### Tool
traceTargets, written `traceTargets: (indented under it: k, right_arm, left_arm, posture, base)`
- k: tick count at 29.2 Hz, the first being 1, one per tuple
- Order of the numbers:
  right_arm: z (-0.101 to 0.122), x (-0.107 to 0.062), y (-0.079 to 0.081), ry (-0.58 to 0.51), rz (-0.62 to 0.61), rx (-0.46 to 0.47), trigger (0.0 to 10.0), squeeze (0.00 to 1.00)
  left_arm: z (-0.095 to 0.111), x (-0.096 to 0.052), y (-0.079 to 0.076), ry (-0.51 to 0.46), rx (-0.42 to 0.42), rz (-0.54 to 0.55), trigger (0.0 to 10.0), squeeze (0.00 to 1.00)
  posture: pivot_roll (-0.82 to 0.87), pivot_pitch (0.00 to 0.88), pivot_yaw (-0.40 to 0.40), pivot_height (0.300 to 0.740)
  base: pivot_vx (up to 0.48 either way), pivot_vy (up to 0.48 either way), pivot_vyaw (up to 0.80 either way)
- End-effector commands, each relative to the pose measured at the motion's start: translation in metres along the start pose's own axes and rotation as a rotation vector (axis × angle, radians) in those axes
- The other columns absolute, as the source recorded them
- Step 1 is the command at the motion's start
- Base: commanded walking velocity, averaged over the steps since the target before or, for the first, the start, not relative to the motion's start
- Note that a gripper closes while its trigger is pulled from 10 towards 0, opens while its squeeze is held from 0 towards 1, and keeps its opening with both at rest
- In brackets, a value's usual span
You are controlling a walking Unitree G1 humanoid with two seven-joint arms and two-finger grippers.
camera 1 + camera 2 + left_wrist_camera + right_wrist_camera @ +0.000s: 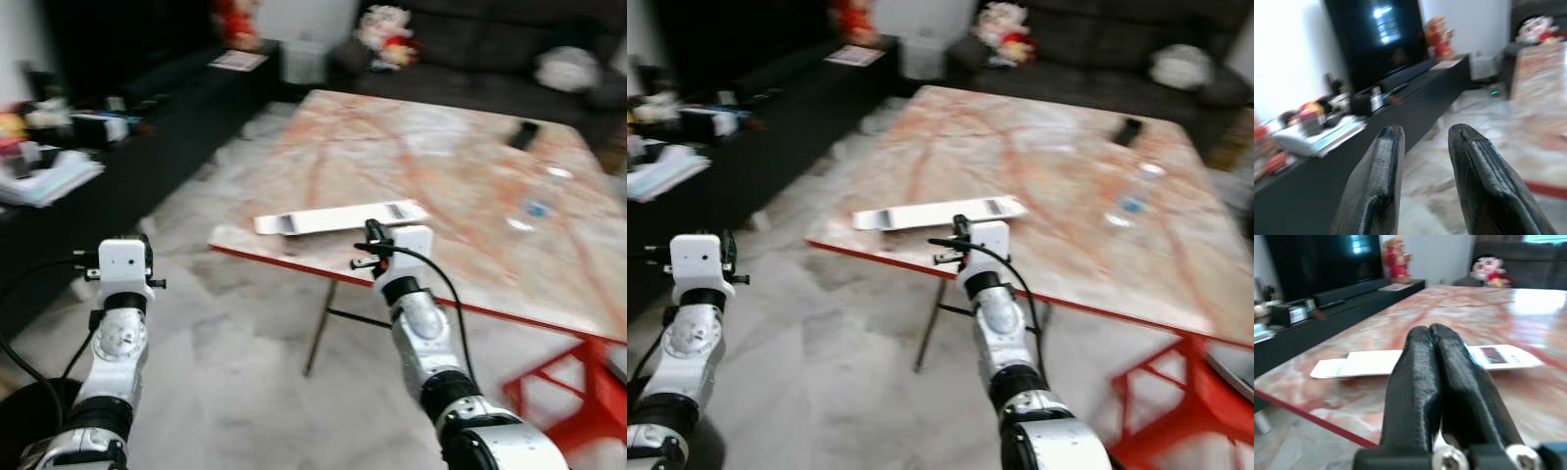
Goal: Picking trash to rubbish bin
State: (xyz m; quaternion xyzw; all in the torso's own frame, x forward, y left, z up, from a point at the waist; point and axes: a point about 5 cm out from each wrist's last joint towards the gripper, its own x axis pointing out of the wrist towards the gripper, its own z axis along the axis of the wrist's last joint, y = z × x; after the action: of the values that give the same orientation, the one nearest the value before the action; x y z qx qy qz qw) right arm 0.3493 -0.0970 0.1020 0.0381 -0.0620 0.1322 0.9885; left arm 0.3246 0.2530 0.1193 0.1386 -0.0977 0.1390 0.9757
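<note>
Carton [1425, 360] flat on table [441, 166], just beyond right fingers [1422, 377]

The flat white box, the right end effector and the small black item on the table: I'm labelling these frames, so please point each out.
flat white box [338, 217], left eye view, its middle.
right end effector [1432, 340], right wrist view, fingertips.
small black item [524, 135], left eye view, its middle.

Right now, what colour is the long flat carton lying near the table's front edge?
White, with a small dark printed patch at one end; the long flat carton shows best in the right wrist view.
</note>
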Motion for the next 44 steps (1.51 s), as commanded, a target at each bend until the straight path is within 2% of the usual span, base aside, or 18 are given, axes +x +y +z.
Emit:
traceTargets:
  k: [1,13,20,23,32,40,44]
  right_arm:
    - [0.005,0.003,-0.003,-0.017,0.000,-0.004,10.0,0.00]
    - [0.004,0.003,0.000,-0.004,0.028,-0.010,10.0,0.00]
    - [0.002,0.002,0.000,0.013,0.032,-0.088,10.0,0.00]
    - [0.002,0.002,0.000,0.016,0.031,-0.077,10.0,0.00]
    - [0.002,0.002,0.000,0.011,0.018,-0.054,10.0,0.00]
    - [0.003,0.002,0.001,0.008,0.035,-0.111,10.0,0.00]
    - [0.002,0.002,0.000,0.017,0.015,-0.076,10.0,0.00]
  left_arm:
    - [0.001,0.000,0.000,-0.002,-0.003,0.000,10.0,0.00]
    - [0.000,0.001,-0.006,0.019,-0.026,-0.034,10.0,0.00]
    - [0.004,0.005,-0.008,0.014,-0.033,-0.030,10.0,0.00]
    - [0.005,0.006,-0.008,0.015,-0.034,-0.030,10.0,0.00]
    - [0.007,0.007,-0.011,0.010,-0.025,-0.043,10.0,0.00]
    - [0.008,0.009,-0.009,0.005,-0.017,-0.029,10.0,0.00]
    - [0.008,0.009,-0.009,0.004,-0.017,-0.028,10.0,0.00]
  posture:
    - [0.08,0.015,-0.037,0.740]
    - [0.08,0.016,-0.043,0.740]
    - [0.08,0.017,-0.043,0.740]
    - [0.08,0.019,-0.043,0.740]
    - [0.08,0.021,-0.040,0.740]
    - [0.08,0.021,-0.040,0.740]
    - [0.08,0.021,-0.040,0.740]
  base:
    - [0.000,0.000,-0.80]
    - [0.000,0.000,0.00]
    - [0.000,0.000,0.31]
    - [0.000,0.000,0.68]
    - [0.000,0.000,0.00]
    - [0.122,0.000,0.20]
    - [0.247,0.000,0.00]
